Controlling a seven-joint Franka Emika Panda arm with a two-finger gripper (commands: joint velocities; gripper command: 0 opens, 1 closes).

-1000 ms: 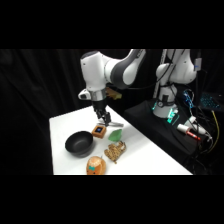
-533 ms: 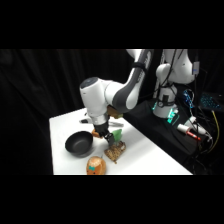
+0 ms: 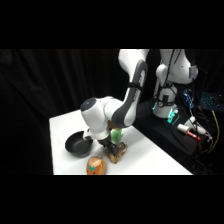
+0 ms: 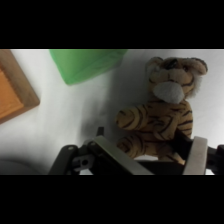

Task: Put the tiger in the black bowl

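An orange ball-like object (image 3: 96,166) sits at the white table's (image 3: 62,125) near edge; a green object (image 3: 116,135) lies farther back.

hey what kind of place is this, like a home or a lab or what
Most likely a robotics lab. Black curtains back a white table, a white robot arm reaches over it toward a toy tiger, and electronics with lit indicators and cables sit beside the table.

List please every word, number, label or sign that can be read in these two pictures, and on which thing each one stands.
None can be read.
The orange ball bears a teal mark, too blurred to read.
The tiger, the green object, the black bowl and the gripper show no writing.
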